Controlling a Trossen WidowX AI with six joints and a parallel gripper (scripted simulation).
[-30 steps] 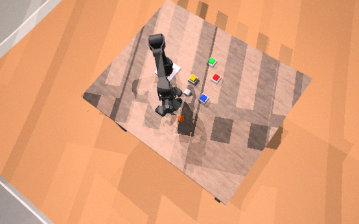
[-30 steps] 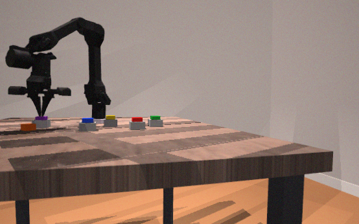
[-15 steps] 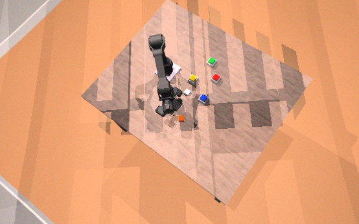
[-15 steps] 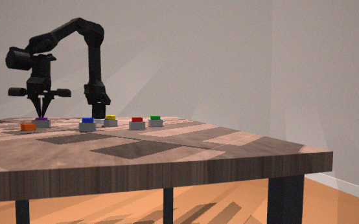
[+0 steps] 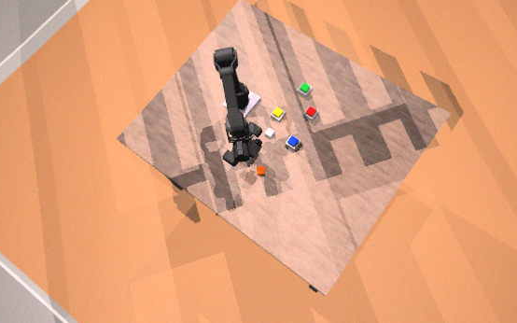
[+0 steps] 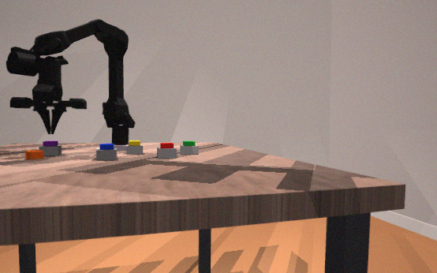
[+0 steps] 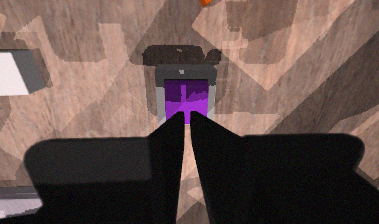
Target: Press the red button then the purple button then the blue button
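Five buttons [image 6: 166, 145], two blocks [image 6: 34, 155], one closed, empty gripper [image 6: 52, 128]

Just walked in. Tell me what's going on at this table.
A single black robot arm holds its gripper pointed straight down over the purple button, fingers shut on nothing and not yet touching it. The wrist view shows the fingertips lined up with the button cap. An orange block sits right beside that button. The blue button, yellow button, red button and green button stand further along the wooden table, with a white block among them.
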